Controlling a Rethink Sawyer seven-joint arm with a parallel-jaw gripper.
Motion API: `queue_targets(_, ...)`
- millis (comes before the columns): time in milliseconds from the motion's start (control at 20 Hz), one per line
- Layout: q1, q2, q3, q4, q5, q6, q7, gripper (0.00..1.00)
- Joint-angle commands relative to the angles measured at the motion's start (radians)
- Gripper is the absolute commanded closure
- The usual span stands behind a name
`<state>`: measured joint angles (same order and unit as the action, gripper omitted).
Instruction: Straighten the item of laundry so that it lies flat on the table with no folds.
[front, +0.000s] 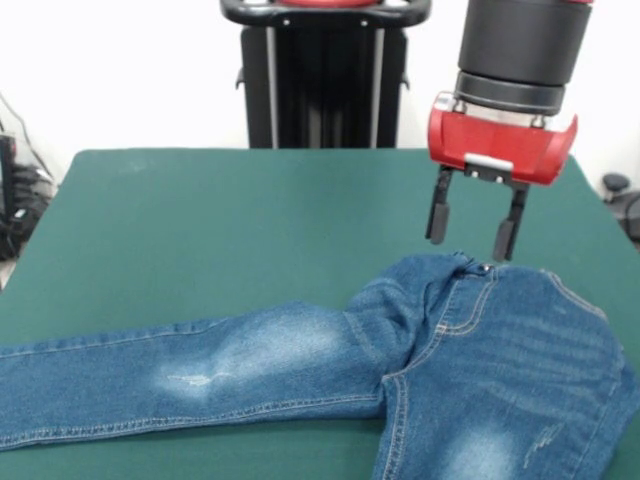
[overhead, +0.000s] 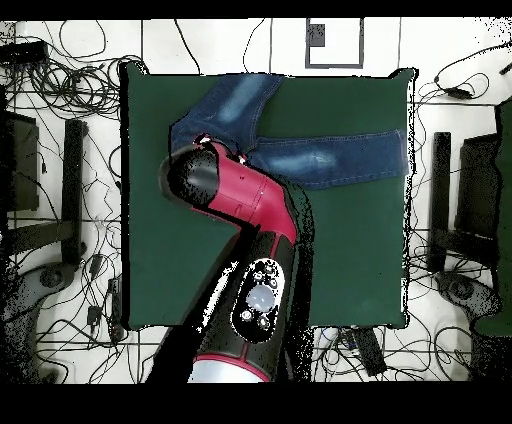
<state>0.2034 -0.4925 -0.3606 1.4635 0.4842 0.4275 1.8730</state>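
On the near part of the table (front: 200, 215), toward the right in the front view, the jeans (front: 500, 370) lie face up but not straight; one leg runs out long and fairly flat to the left, while the other turns down from the seat toward the near edge, so the two legs stand at an angle to each other, and in the overhead view that second leg crosses the table's edge; the denim bunches in small folds at the crotch, where the two legs meet, which seems to be why the garment cannot yet count as flat; the waistband sits at the top of the heap, with its button just under the claw; the gripper (front: 471, 232) hangs directly above that waistband, its two black fingers (front: 437, 212) spread apart with nothing between them, their tips close over the cloth but, as far as can be judged, not touching it; this placing suggests a grasp at the waist, a firm hem by which the whole garment could be dragged so the legs trail out straight; the rest of the green top is bare, leaving room for such a pull
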Motion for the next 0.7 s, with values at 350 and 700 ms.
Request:
queue_targets(350,-0.013,0.099,0.118,0.130,-0.019,-0.026,0.182,0.00)
queue_targets(700,-0.024,0.114,0.144,0.142,-0.019,-0.087,0.178,0.00)
